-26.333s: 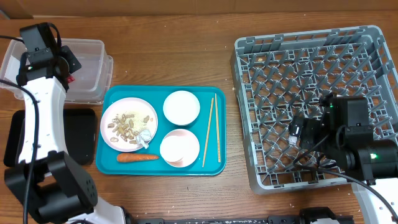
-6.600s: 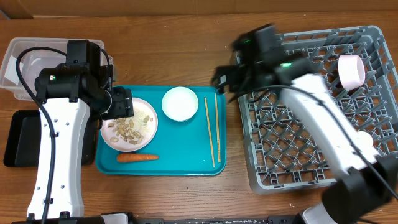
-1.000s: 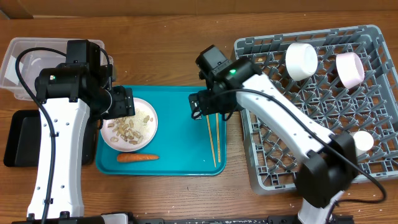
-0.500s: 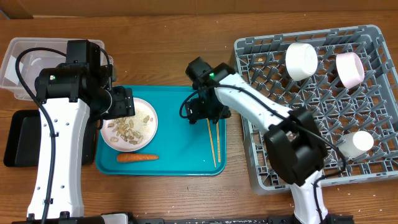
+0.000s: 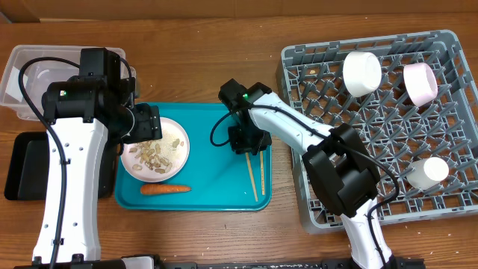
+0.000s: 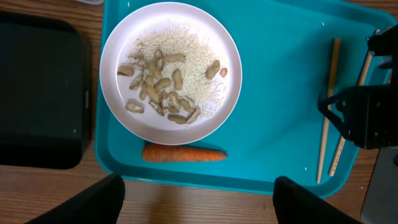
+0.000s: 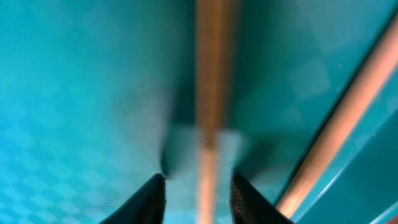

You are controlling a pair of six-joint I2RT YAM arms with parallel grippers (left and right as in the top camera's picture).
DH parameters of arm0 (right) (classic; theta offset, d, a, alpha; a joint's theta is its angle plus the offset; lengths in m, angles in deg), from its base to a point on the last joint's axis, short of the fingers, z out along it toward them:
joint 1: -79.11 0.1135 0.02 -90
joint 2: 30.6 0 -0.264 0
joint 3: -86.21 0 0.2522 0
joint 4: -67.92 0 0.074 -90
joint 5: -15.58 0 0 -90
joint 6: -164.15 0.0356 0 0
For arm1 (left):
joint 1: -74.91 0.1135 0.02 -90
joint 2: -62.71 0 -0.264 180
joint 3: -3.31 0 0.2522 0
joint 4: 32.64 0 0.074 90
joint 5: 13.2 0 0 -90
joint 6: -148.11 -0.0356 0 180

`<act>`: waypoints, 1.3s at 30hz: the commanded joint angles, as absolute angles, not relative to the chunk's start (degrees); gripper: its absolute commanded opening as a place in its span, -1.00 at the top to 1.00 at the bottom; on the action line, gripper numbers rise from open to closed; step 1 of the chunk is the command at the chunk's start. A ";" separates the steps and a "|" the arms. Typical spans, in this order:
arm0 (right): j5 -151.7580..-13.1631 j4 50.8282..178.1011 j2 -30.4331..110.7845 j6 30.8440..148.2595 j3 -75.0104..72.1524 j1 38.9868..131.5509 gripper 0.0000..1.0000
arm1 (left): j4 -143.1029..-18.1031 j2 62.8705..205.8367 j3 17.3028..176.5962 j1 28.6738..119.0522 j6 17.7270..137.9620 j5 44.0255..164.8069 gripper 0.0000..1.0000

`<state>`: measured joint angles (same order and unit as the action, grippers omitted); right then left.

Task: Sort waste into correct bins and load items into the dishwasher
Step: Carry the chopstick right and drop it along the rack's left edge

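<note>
Two wooden chopsticks (image 5: pixel 254 175) lie on the right side of the teal tray (image 5: pixel 209 119). My right gripper (image 5: pixel 249 142) is down over their far ends. Its jaws stand narrow on either side of one chopstick (image 7: pixel 211 93), with a small gap showing each side; the other chopstick (image 7: pixel 348 112) lies outside to the right. The white plate (image 6: pixel 112 74) holds beige food scraps (image 6: pixel 158 90), and the carrot (image 6: pixel 183 153) lies just in front of it. My left gripper (image 6: pixel 199 202) hangs open and holding nothing above the plate.
The grey dish rack (image 5: pixel 373 127) at the right holds a white bowl (image 5: pixel 361 72), a pink bowl (image 5: pixel 420 83) and a white cup (image 5: pixel 429 173). A clear tub (image 5: pixel 22 75) and a black tray (image 5: pixel 22 168) sit at the far left.
My right gripper has moved left and down onto the chopsticks, and its jaws have narrowed around one of them. The left arm has moved from over the clear tub to over the plate, and its gripper has opened.
</note>
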<state>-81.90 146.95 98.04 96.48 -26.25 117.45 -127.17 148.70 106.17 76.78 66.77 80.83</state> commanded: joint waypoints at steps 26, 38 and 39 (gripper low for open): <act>-72.35 157.29 84.69 94.91 -33.79 113.82 0.92 | -127.41 148.68 106.76 76.76 67.15 81.25 -0.57; -64.99 167.52 79.68 85.05 -29.94 103.01 0.92 | -127.63 148.68 106.76 76.76 67.15 81.27 -0.57; -65.01 167.39 79.68 84.94 -28.87 102.57 0.92 | -127.67 148.68 106.74 76.76 67.15 81.27 -0.57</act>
